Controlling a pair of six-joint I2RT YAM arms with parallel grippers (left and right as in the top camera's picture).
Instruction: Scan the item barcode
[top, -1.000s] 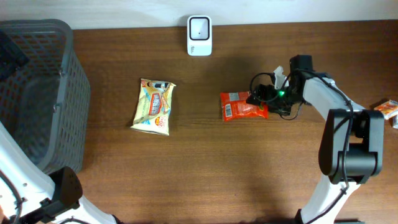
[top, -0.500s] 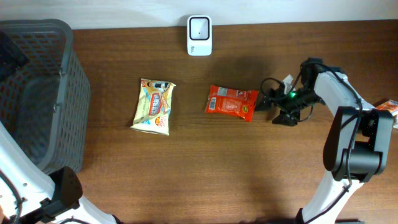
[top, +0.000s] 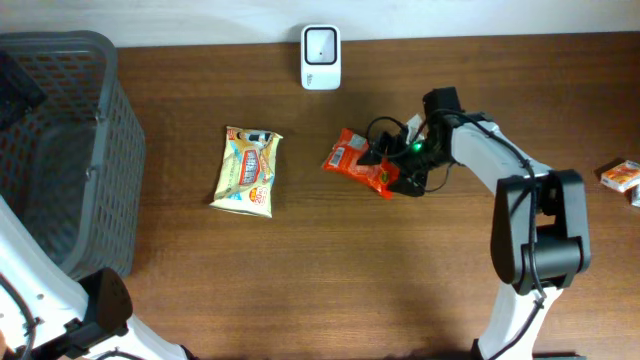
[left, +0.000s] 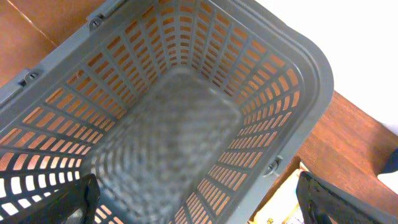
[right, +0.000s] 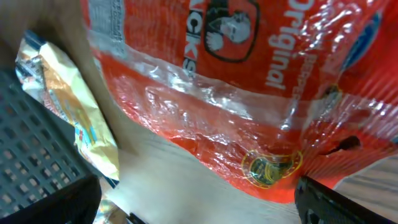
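Finds the right jaws spread wide at the right-hand end of the red snack packet, a dark fingertip low in each corner of the wrist view and the packet filling the space ahead. Shows no pinch on the packet; cannot tell whether a fingertip touches it. Puts that packet on the tabletop below the white scanner and slightly to its right, near but apart, lying askew. Reads as glossy crinkled foil, red with white lettering, a clear seam band, a round gold seal and a crimped end. Finds the left jaws equally wide, holding nothing, fingertips at the frame's lower corners, far left of the scanner, facing down into the grey plastic basket: slotted lattice walls, rounded rim, rectangular floor. Adds a yellow foil pouch, flat and oblong, below the scanner and to its left. Gives the scanner as a small white rounded block with a dark window, the tabletop as dark brown wood grain.
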